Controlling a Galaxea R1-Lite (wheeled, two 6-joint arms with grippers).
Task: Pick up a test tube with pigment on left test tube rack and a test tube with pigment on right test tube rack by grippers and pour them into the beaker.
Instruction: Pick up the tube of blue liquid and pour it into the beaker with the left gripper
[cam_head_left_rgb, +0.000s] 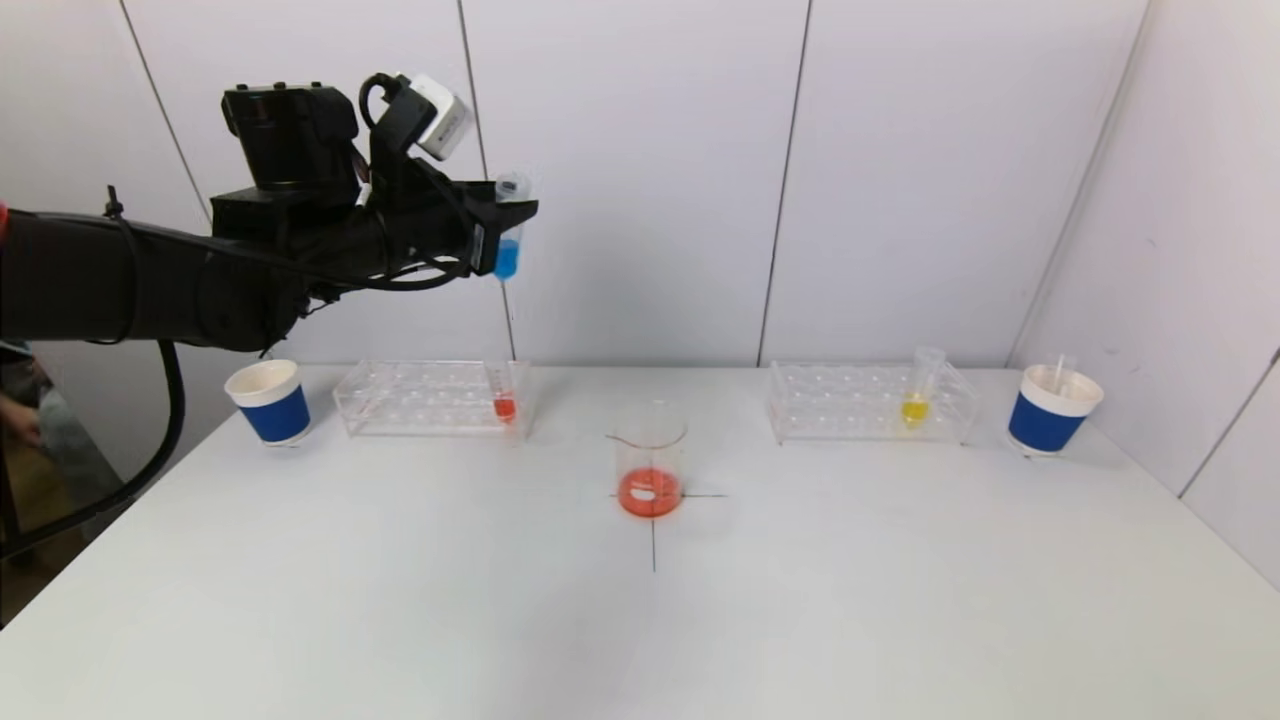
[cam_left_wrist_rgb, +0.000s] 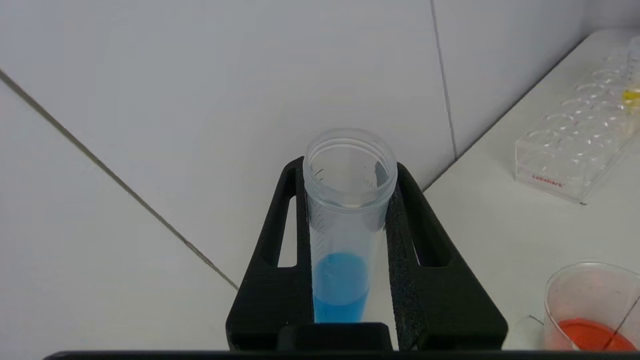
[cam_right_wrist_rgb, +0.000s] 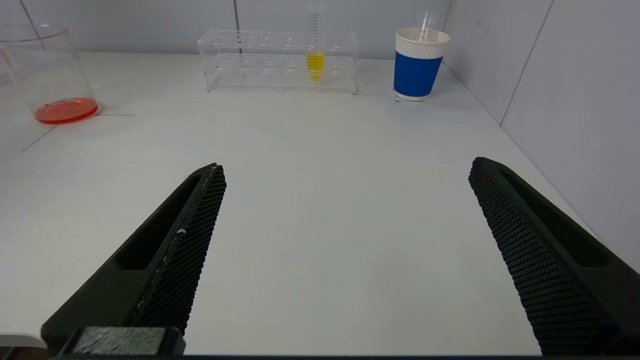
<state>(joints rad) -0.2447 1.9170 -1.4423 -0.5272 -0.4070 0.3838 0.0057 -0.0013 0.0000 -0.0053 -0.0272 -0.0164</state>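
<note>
between the left gripper fingers, clamped upright: blue test tube, open mouth just past the fingertips, lifted high over the left rack (red tube left in it). beaker with orange liquid sits below. right gripper spread wide, holding nothing, yellow tube in right rack well ahead of its fingers.

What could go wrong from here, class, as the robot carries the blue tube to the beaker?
1. The blue test tube is uncapped and held high in the left tool; tilting early could spill pigment on the table.
2. The beaker has a wide mouth, but a pour from height may miss.
3. Its path passes above the left rack.
</note>
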